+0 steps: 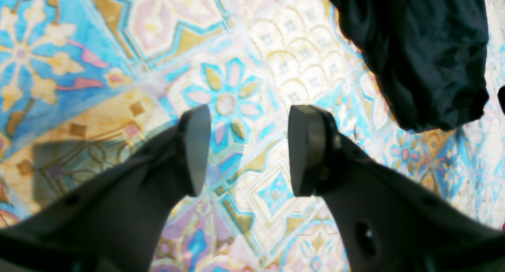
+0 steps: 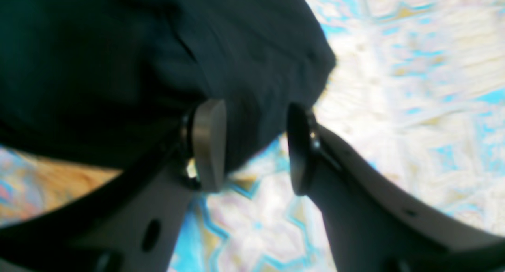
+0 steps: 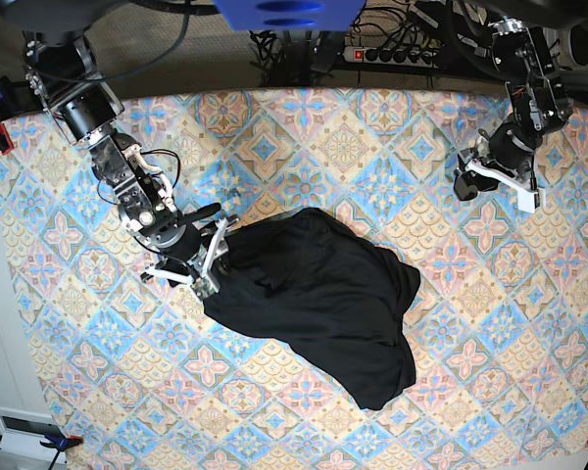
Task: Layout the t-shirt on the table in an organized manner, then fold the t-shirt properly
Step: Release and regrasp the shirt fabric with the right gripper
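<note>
Seen from the base camera, we find the t-shirt lying as a crumpled black heap near the middle of the table, whose patterned cloth shows on every side of it. The right gripper sits at the garment's edge on the base view's left; in the right wrist view, its fingers stand apart with a fold of black fabric reaching into the gap between them, and we see no pinch on the cloth. The left gripper hangs over bare table near the far corner on the base view's right, well apart from the heap. Its wrist view shows the jaws spread over the tile pattern, fingers holding nothing, a dark bunch of cloth at upper right.
</note>
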